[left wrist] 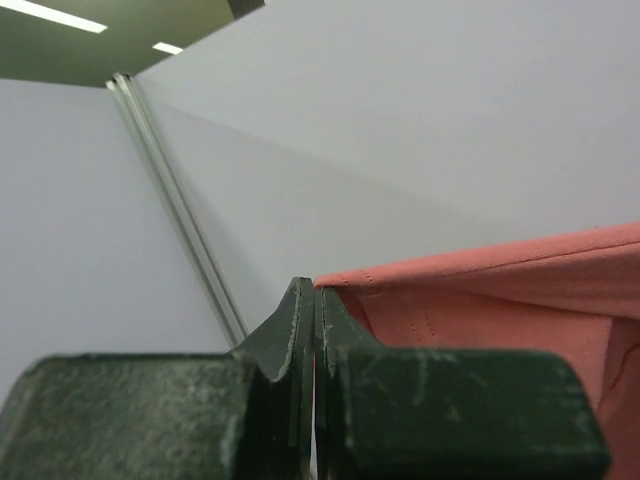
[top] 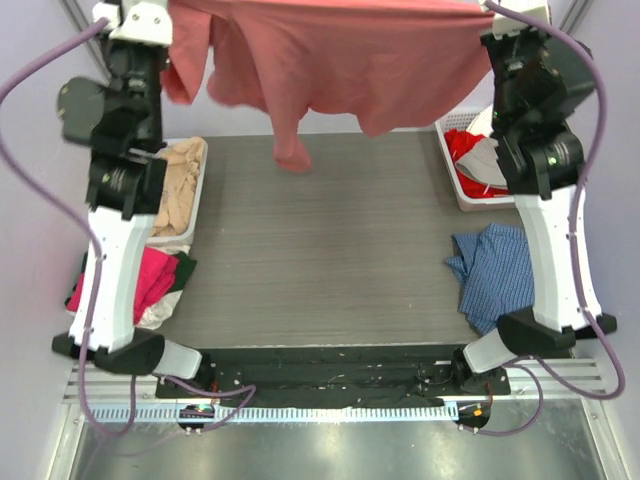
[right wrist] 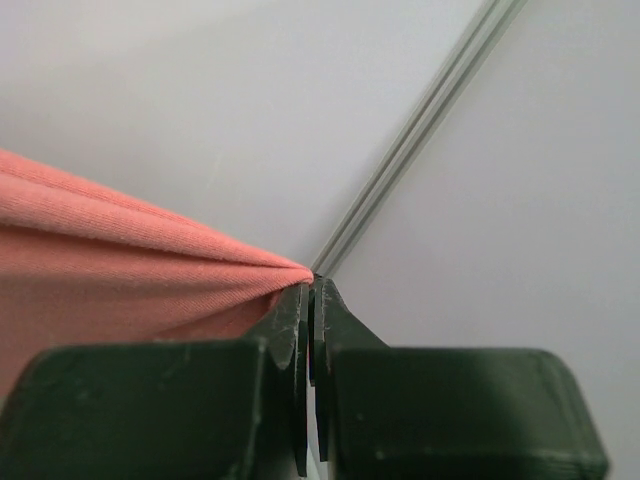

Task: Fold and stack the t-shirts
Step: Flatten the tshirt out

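A salmon-red t-shirt (top: 340,65) hangs spread out high above the grey table (top: 320,250), stretched between my two raised arms. My left gripper (left wrist: 315,292) is shut on the shirt's hemmed edge (left wrist: 480,270), which runs off to the right in the left wrist view. My right gripper (right wrist: 312,285) is shut on a bunched corner of the same shirt (right wrist: 120,260), which stretches away to the left in the right wrist view. A sleeve (top: 292,150) dangles lowest, over the far part of the table. In the top view my left gripper's fingertips are hidden at the frame's upper edge.
A white basket (top: 200,190) at the left holds beige cloth (top: 175,195). Magenta-pink cloth (top: 150,280) lies below it. Another white basket (top: 452,170) at the right holds red and grey cloth (top: 475,155). A blue checked cloth (top: 495,270) lies at the table's right edge.
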Controlling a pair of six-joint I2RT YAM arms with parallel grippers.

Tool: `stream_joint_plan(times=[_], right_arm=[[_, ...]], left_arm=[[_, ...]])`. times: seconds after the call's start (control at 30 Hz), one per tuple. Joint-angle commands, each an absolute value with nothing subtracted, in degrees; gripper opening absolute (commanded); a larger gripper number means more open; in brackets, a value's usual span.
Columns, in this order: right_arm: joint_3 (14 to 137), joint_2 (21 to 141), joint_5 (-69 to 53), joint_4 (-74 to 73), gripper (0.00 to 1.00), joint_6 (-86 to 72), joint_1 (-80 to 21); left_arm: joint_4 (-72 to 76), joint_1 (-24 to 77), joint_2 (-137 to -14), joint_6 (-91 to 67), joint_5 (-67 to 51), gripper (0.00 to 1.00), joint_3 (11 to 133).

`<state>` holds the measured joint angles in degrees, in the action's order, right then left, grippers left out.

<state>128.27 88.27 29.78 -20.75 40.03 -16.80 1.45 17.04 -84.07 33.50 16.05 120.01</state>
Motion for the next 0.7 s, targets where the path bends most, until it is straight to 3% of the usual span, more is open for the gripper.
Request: stream_joint_plan(times=[0.0,0.3,0.67], right_arm=[[123.85,80.61,39.03,-20.91,0.01,39.73,-14.24],[116.98,74.7,38.85,-23.56,0.01,39.9,-14.15],[118.56,85.07,39.38,-18.81,0.01,42.8,-13.1]], left_arm=[[5.63,14.24,-75.17,34.98,23.91,0.0,114.54],[5.01,14.24,-70.48,38.32,24.43,0.0,107.75],[7.48,10.11,-88.22,38.85,25.75,0.0,117.75]])
